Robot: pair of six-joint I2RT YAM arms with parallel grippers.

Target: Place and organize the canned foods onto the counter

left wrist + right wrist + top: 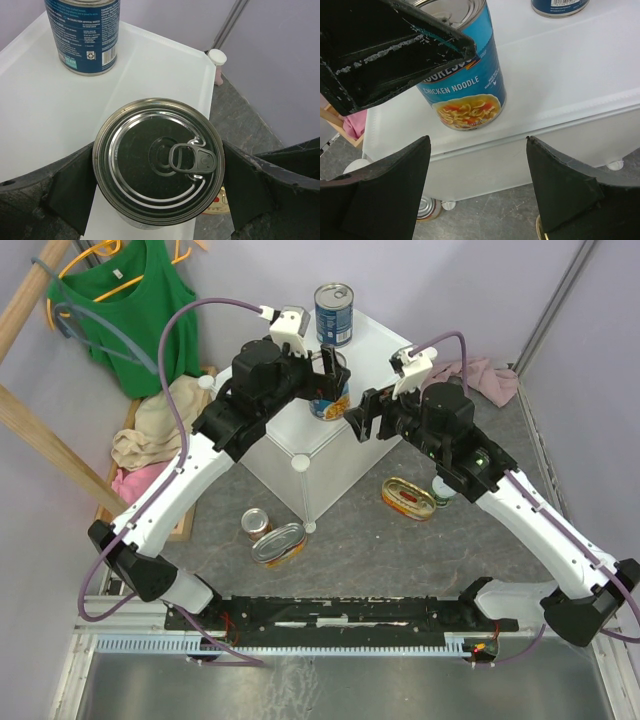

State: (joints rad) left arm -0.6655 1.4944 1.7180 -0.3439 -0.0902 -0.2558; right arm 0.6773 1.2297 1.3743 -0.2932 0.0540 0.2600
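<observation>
On the white cube's tabletop (385,345), the left tool (159,187) straddles a near blue can (159,160) that stands upright by the front edge, jaws spread wide, contact not discernible; a far blue can (334,313) stands upright at the back corner. The right tool (478,150) hovers off the front edge, jaws apart, nothing between them. On the floor lie the left oval tin (278,544) and right oval tin (408,498), a small orange can (256,523) touching the former.
</observation>
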